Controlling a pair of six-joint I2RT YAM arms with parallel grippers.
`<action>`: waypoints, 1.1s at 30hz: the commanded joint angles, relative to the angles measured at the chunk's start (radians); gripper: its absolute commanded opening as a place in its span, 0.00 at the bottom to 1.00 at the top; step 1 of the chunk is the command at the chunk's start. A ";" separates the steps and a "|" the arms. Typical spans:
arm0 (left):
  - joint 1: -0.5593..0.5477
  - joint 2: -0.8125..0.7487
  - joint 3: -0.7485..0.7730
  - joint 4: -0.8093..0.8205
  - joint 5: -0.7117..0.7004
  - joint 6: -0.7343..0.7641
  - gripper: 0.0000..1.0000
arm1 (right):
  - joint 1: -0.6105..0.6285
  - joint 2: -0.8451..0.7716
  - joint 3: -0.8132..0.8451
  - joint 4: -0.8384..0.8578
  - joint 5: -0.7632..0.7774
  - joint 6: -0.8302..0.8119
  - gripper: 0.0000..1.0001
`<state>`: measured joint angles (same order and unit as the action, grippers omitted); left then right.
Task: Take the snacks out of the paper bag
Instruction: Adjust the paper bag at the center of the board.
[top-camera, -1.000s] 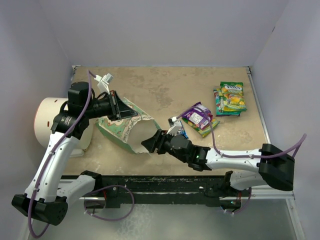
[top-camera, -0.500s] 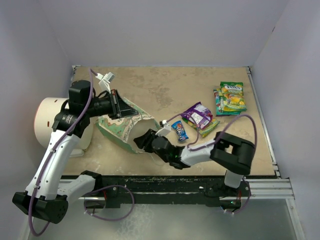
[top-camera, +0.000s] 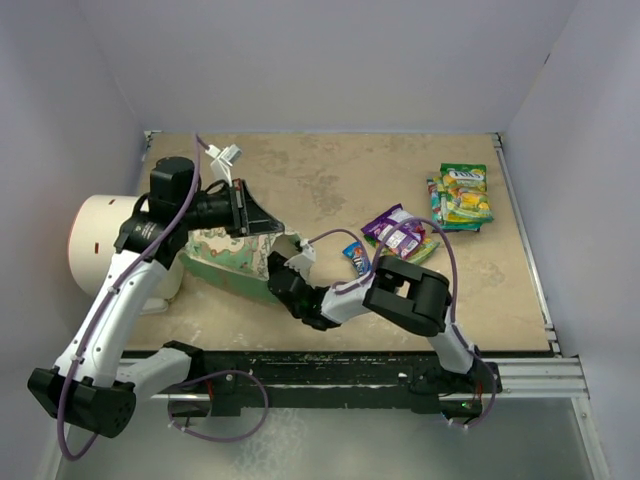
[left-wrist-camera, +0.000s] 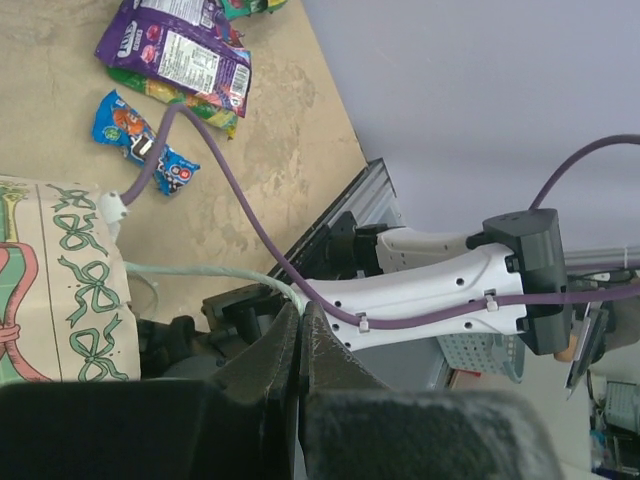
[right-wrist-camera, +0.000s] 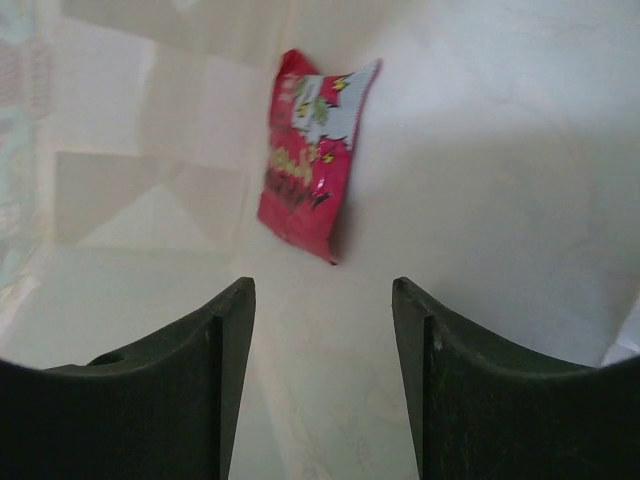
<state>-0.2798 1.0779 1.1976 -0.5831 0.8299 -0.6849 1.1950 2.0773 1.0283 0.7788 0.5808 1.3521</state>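
The paper bag (top-camera: 228, 262) lies on its side, its mouth facing right. My left gripper (top-camera: 258, 218) is shut on the bag's pale string handle (left-wrist-camera: 200, 270), pinched at the tips (left-wrist-camera: 300, 318), and holds the mouth up. My right gripper (top-camera: 282, 280) reaches into the mouth. In the right wrist view it (right-wrist-camera: 322, 290) stands open with nothing between the fingers. A red snack packet (right-wrist-camera: 305, 160) lies on the bag's pale inside just ahead of it. On the table outside lie a blue bar (top-camera: 357, 259), a purple packet (top-camera: 395, 232) and green-yellow packets (top-camera: 462, 195).
A white cylinder (top-camera: 95, 240) stands at the left behind my left arm. The right arm's purple cable (left-wrist-camera: 230, 190) runs across the table near the blue bar (left-wrist-camera: 145, 140). The table's metal rail (top-camera: 525, 240) bounds the right side.
My right arm has folded and pushed leftward, and its gripper has gone from the bag's mouth to inside. The left gripper has barely moved and still holds the handle.
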 joint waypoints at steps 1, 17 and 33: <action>-0.018 -0.026 -0.010 0.002 0.027 0.069 0.00 | -0.018 0.043 0.067 0.048 -0.021 -0.027 0.61; -0.023 -0.100 -0.083 -0.215 -0.227 0.142 0.00 | -0.112 -0.154 -0.163 0.076 -0.371 -0.446 0.66; -0.021 -0.120 -0.050 -0.129 -0.233 0.142 0.00 | -0.249 -0.548 -0.438 -0.214 -0.504 -0.672 0.75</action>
<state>-0.3016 0.9718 1.1141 -0.7940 0.5716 -0.5636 0.9844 1.4639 0.5652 0.5831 0.1364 0.7261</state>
